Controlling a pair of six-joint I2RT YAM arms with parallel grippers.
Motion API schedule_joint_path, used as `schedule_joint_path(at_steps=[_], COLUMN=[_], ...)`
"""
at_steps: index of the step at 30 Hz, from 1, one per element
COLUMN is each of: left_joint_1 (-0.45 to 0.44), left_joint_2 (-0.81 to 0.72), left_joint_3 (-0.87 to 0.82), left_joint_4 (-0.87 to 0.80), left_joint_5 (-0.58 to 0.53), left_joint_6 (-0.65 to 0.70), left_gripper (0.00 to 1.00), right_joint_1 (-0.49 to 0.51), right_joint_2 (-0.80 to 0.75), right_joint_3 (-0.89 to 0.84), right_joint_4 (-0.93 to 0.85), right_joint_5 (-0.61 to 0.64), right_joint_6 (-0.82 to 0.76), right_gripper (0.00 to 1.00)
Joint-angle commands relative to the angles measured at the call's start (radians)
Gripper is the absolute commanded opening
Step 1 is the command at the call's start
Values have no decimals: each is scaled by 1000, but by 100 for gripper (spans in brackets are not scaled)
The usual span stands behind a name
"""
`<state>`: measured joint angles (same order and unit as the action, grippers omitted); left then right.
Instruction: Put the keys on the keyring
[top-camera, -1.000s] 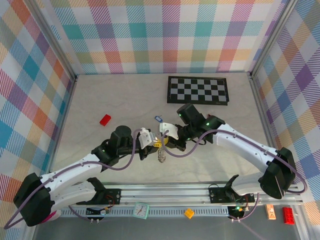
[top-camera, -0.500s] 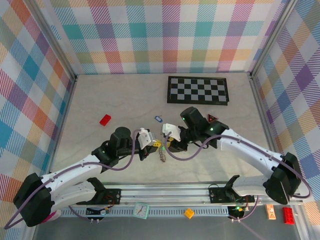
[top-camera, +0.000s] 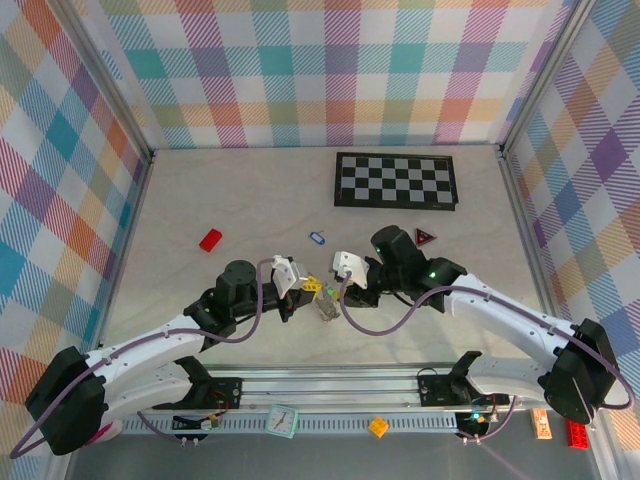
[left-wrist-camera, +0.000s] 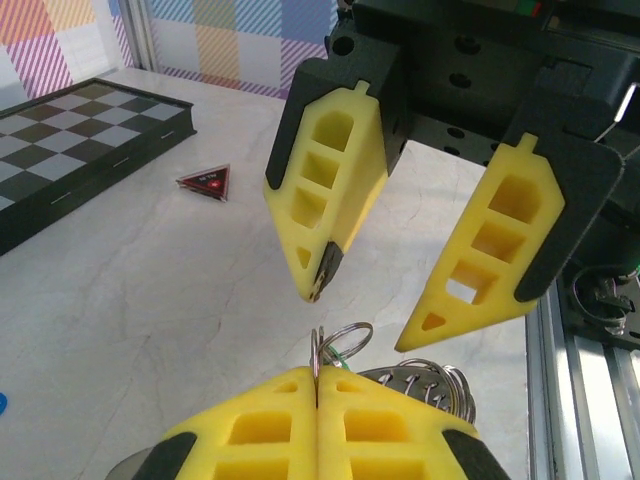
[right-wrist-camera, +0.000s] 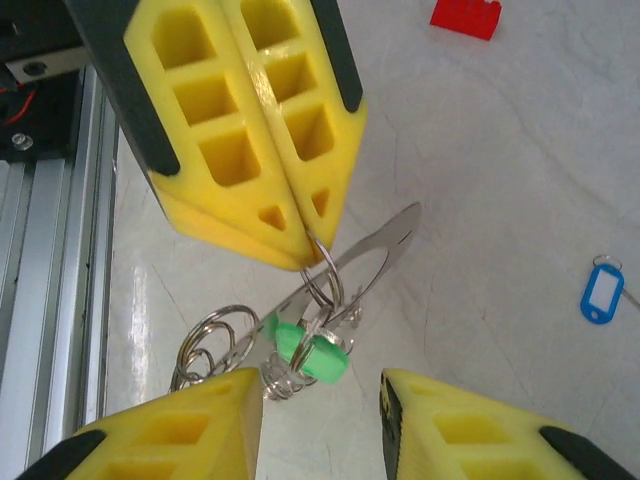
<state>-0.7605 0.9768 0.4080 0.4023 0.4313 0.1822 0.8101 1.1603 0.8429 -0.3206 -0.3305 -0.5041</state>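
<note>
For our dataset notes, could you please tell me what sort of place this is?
Probably a robot test cell: plaid walls enclose a pale table, robot arms mount on an aluminium rail, and props like a chequerboard lie about.

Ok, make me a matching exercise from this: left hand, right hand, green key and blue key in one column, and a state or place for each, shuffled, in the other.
1. left hand
2. right hand
3. green key
4. blue key

A. lying on the table, apart from both hands
B. open
C. in among the loops of the keyring
D. shut on the keyring

Pairs: 1-D, 2-B, 3-C, 4-A
</note>
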Motion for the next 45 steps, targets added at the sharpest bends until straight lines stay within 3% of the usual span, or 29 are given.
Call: schedule_joint_path(at_steps=[1,8,20,26,33,41,45], left_joint_1=[3,2,3,3,3,3,3], left_joint_2=[-17,-22,-22,-5,7,17,20], left_joint_3=[-9,-12,-15,-16,-26,-67,-74], left_joint_4=[70,80,133,170,180,267,301], left_joint_5=[-6,-11,-24,-26,-16,1,21], left_joint_6=[-24,-33,-55,-63,-58,-56,-53], left_gripper=[0,0,0,0,0,0,0], right_joint_1=[8,14,32,39,24,-162,-228], right_joint_2=[4,2,28,36,-11,-64,-90], right_joint_3=[-4,0,15,15,-12,-33,-87], right_joint_4=[52,49,35,44,44,2,124], right_joint_5=[-29,-18,-64,-97,-108,-423,-477], right_joint_6=[21,8,-9,-3,14,85,167], right_gripper=[33,15,0,2,28,30,30])
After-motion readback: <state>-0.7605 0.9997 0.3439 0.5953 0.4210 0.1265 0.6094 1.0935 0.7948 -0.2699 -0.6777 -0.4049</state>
